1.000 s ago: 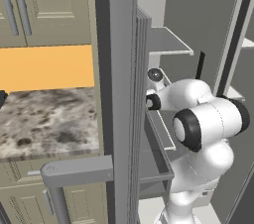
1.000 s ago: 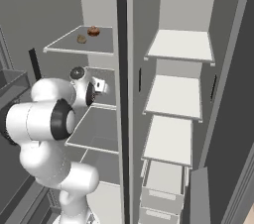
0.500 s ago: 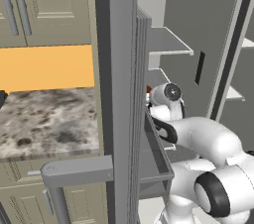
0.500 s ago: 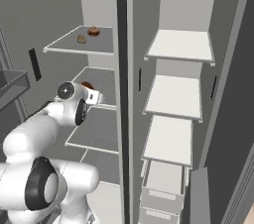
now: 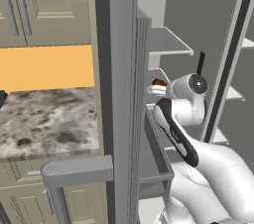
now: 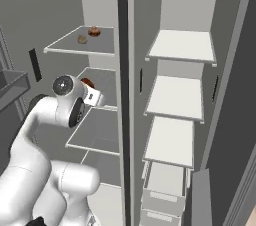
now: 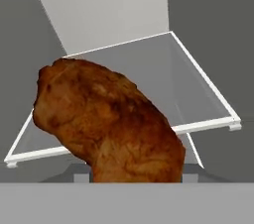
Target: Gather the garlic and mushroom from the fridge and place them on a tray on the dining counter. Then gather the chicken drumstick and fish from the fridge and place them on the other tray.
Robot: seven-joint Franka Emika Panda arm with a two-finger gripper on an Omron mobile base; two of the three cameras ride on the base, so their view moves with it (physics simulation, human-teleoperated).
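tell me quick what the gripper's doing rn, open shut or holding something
gripper: shut on the chicken drumstick, which sits right at the fingers in the hand view, inside the fridge.

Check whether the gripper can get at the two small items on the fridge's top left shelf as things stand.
Probably not yet: the gripper sits one shelf lower, and the hand view shows the chicken drumstick filling its jaws. The small items lie unobstructed on the top shelf, so the way is otherwise free.
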